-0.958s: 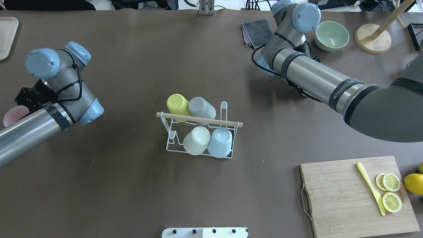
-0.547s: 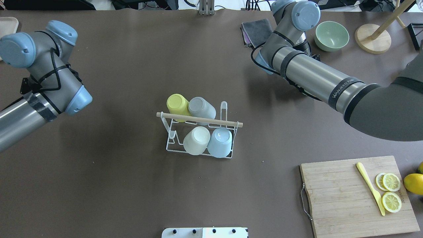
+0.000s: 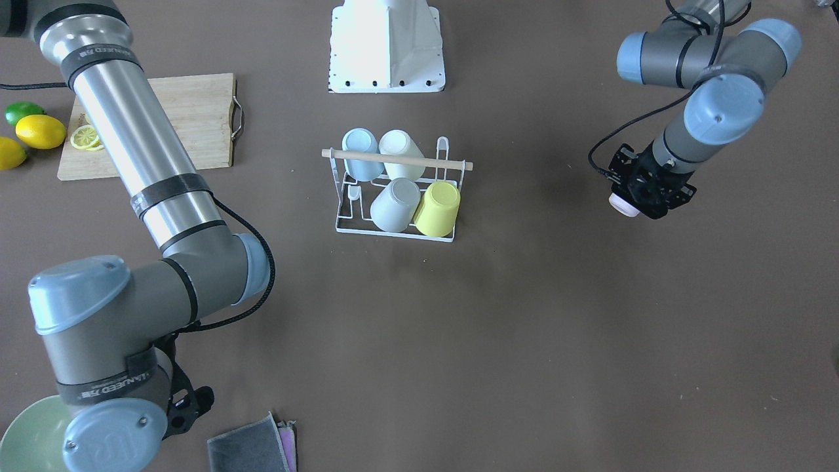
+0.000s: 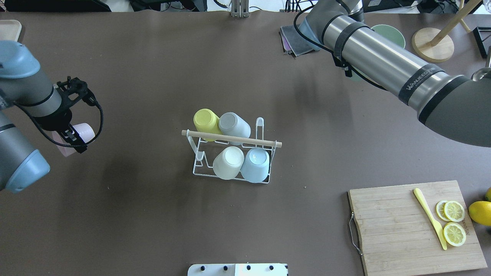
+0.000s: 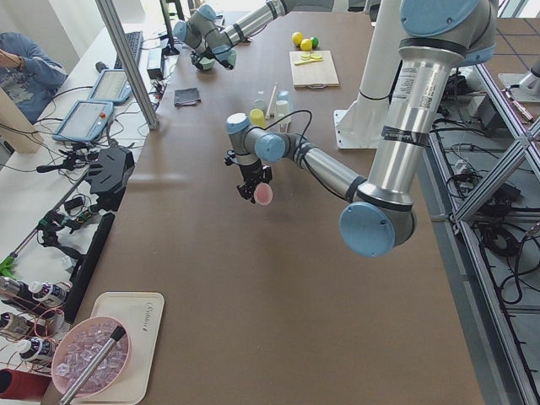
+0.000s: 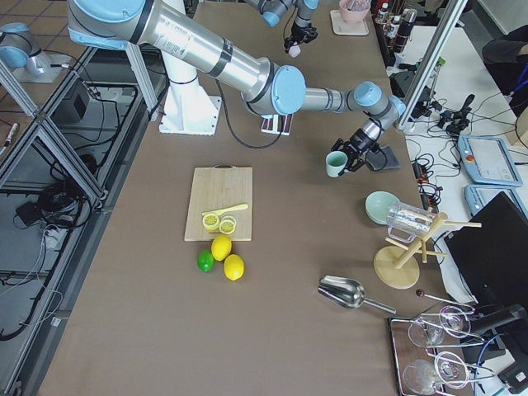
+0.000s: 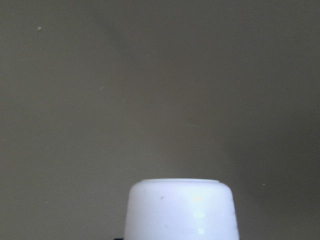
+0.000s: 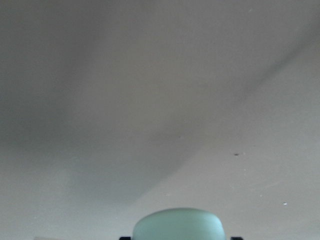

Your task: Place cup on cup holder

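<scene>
The cup holder [image 4: 231, 138], a white wire rack with a wooden rod handle, stands mid-table and also shows in the front-facing view [image 3: 393, 159]. Yellow [image 4: 206, 119], grey, cream and light blue cups sit upside down on its prongs. My left gripper [image 4: 73, 132] is shut on a pink cup [image 4: 86, 130], held above the table well left of the rack; the cup fills the bottom of the left wrist view [image 7: 180, 210]. My right gripper [image 6: 351, 157] is shut on a green cup [image 6: 336, 163] at the far right, its base showing in the right wrist view [image 8: 178, 226].
A wooden cutting board [image 4: 402, 230] with lemon slices and a yellow knife lies front right, a lemon [image 4: 480, 212] beside it. A green bowl [image 4: 397, 35], a folded grey cloth [image 4: 293, 38] and a wooden stand [image 4: 433, 45] are at the far right.
My left arm has swung so its gripper and the pink cup now show, closer to the rack. My right arm has moved farther back, away from the rack.
</scene>
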You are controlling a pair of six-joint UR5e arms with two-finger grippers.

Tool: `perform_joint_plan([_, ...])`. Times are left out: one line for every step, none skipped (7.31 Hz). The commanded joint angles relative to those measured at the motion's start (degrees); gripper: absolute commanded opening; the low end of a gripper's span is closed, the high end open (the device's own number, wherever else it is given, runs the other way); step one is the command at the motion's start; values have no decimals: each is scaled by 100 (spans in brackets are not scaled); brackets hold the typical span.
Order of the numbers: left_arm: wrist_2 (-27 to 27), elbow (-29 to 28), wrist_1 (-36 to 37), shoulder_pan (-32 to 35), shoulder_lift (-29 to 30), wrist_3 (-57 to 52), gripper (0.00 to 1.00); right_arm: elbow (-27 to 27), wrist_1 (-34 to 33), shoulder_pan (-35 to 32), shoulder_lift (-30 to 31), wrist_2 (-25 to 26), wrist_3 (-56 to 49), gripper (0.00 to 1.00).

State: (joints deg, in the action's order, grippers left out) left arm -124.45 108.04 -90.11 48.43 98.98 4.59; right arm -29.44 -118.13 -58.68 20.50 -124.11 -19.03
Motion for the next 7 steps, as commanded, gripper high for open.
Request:
perform_joint_plan([296,560,-2447,-420,-660,1348,5,-1278,1,-284,331,-499,-13,0])
perform_joint_plan([577,612,-3207,-439,-774,1438,5,-1883,27,-276,427,-552,13,0])
perform_joint_plan([719,613,-4128,-474,-932,1866,5,-2612,27,-302,602,-544,91,0])
perform_joint_plan([1512,622,-5129,-745,-1116,2175,5,-3141,53,-424,630,-596,144,0])
perform_joint_plan([2068,613,-5870,-1043,-1135,2334,5,-3886,115,-460,770,-771,606,0])
perform_joint_plan([2283,595,-6373,-1090,-1144,2336,5,-4433,768,-451,1032,-807,1272,0])
perform_joint_plan([2755,569,-6848,-1151,-1127,2336,5,-4656,1853,-399,1374,-1078,1827,0])
